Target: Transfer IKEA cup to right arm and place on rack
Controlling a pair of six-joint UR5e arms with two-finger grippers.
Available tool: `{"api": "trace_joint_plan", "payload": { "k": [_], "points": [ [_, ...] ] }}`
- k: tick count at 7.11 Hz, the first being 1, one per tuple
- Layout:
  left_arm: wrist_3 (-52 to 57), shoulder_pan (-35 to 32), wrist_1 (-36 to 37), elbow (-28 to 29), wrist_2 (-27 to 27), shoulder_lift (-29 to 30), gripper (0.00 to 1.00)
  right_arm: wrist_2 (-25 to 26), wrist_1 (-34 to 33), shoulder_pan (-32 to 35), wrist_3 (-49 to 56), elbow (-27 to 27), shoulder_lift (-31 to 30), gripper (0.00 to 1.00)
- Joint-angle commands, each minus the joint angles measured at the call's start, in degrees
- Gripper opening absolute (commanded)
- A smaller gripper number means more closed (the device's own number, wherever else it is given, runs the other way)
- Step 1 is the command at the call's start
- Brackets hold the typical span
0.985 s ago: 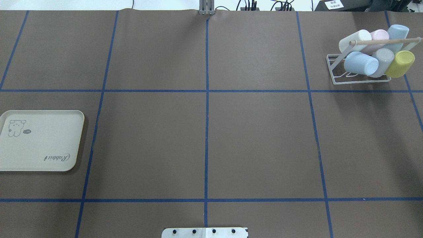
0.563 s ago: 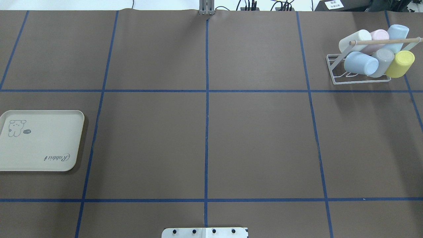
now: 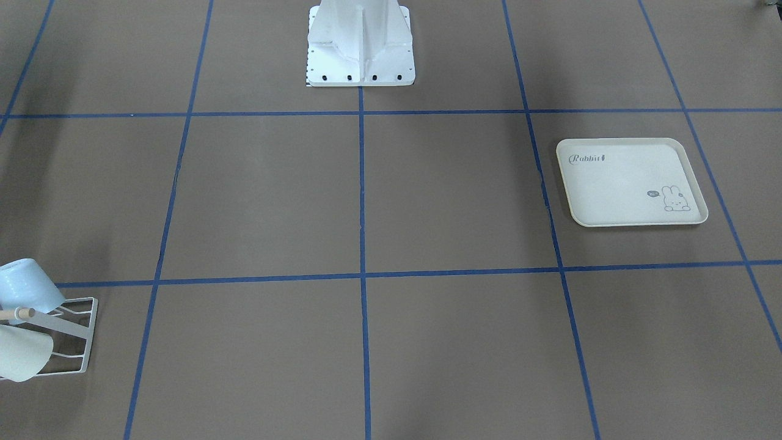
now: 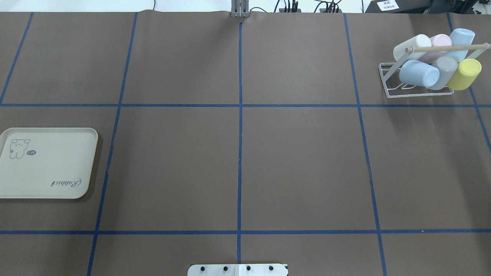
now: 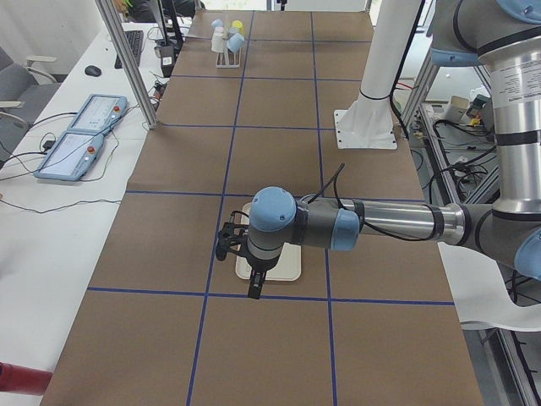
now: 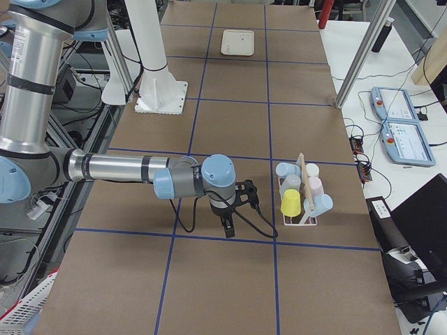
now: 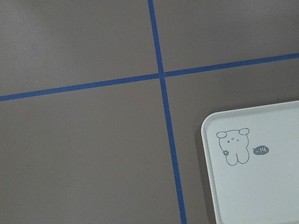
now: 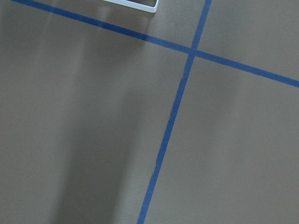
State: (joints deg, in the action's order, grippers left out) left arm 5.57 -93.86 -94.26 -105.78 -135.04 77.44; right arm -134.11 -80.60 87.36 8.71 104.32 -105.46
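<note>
Both show only in side views; the left gripper (image 5: 252, 283) and the right gripper (image 6: 228, 227) each have their fingers parted. The right gripper hangs near the rack (image 4: 387, 82), the left by the tray (image 4: 46, 165), well apart from it. All six cups (image 4: 419, 73) seen sit slanted on that rack.

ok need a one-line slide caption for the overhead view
Six pastel cups on the white rack, far right; rabbit-print tray at left.

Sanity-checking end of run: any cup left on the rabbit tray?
No, the tray holds nothing but its printed rabbit and lettering; the cups in view sit on the rack.
</note>
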Motion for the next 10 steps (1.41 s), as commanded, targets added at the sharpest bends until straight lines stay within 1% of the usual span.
{"api": "trace_joint_plan", "payload": {
  "k": [1,2,6,10],
  "points": [
    [-0.1,0.0,0.0,0.0,0.4,-0.7,1.0,-0.5,0.0,-0.1,-1.1,-0.1,0.1,1.0],
    [-0.1,0.0,-0.1,0.0,0.4,-0.7,1.0,-1.6,0.0,-0.1,-1.6,-0.2,0.1,1.0],
    [-0.1,0.0,-0.1,-0.1,0.4,-0.8,1.0,-2.6,0.0,-0.1,-1.7,-0.2,0.2,1.0],
    [-0.2,-0.1,-0.1,-0.2,0.4,-0.8,1.0,-2.8,0.1,-0.2,-3.1,-0.1,0.4,1.0]
  ]
}}
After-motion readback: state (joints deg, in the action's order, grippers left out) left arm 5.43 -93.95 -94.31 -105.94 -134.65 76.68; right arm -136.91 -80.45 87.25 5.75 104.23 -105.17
